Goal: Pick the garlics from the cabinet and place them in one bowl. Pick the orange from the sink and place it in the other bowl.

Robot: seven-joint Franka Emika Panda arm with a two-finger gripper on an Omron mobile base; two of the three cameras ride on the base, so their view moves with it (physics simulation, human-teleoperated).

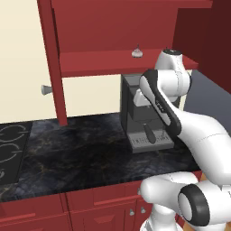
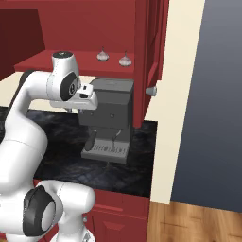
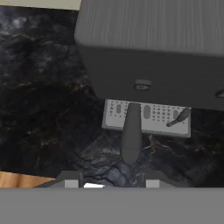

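Currently two garlics (image 2: pixel 102 55) sit on the cabinet (image 2: pixel 80 28) shelf. Jaws stand open, empty, over the coffee machine (image 2: pixel 109 111); rising carelessly risks striking the shelf edge.

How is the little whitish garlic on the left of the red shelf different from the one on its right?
In the right base view, the left whitish garlic bulb sits farther back on the red cabinet shelf; the right whitish garlic bulb sits nearer the front edge and closer to the open cabinet door. The right one looks slightly bigger, perhaps just nearness. Both stand upright, tips up, apart, above the grey coffee machine.
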